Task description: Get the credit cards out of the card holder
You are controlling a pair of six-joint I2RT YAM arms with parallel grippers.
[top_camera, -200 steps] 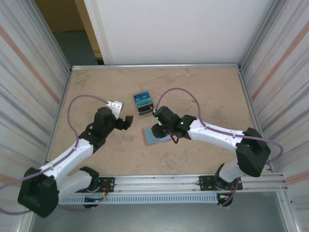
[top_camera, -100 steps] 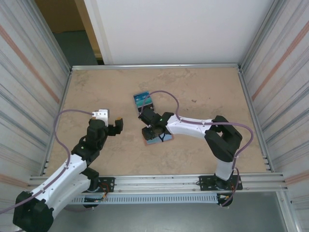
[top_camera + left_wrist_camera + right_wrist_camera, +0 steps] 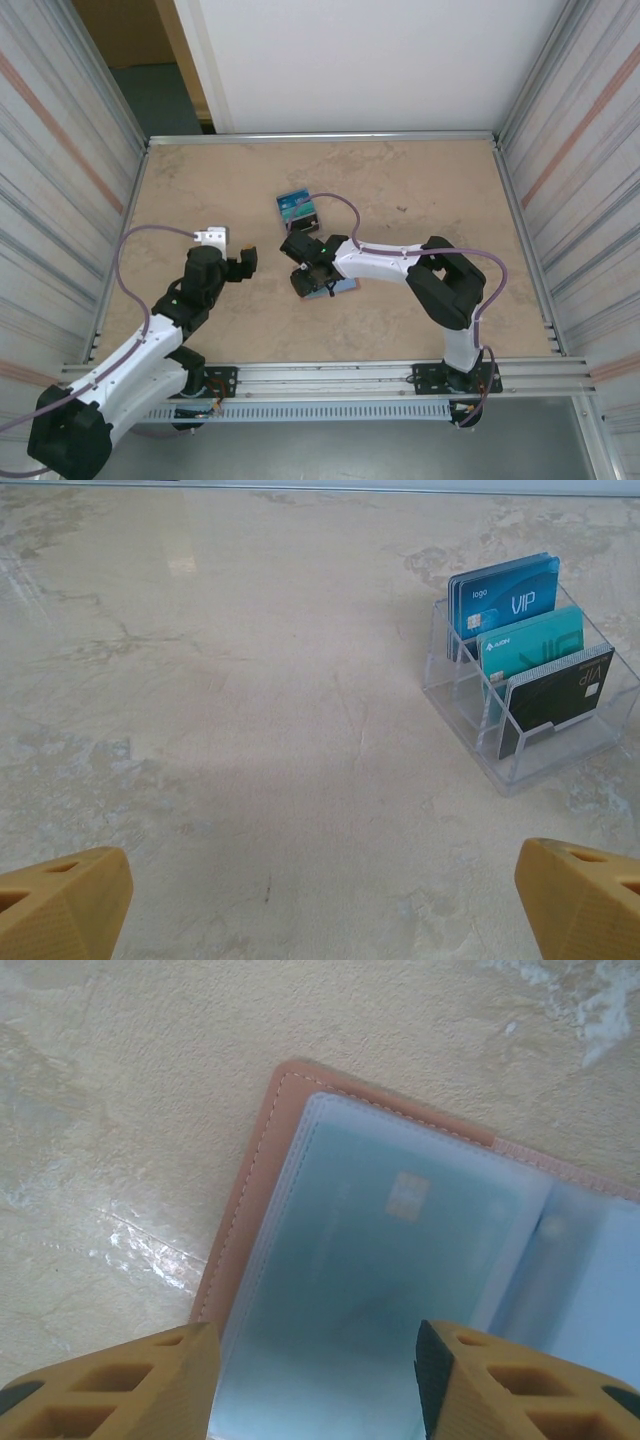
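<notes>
The card holder [image 3: 243, 1203] lies open on the table, salmon-pink with stitched edges and clear sleeves. A teal credit card [image 3: 385, 1245] with a gold chip shows through the left sleeve. My right gripper [image 3: 315, 1380] hovers close above that sleeve, open, with a finger on either side of the card's width and nothing held. In the top view the right gripper [image 3: 308, 277] covers most of the card holder [image 3: 345, 286]. My left gripper [image 3: 244, 258] stands wide open to the left, above bare table, with its fingertips [image 3: 62, 905] far apart.
A clear plastic stand [image 3: 530, 735] holds upright blue, teal and black cards; it sits behind the card holder, mid-table [image 3: 297, 209]. Metal rails edge the table and corrugated walls close in both sides. Bare tabletop lies to the right and far back.
The right gripper shifted left over the card holder and opened wider, its arm folding in. The left arm drew back toward its base earlier, then held still, open.
</notes>
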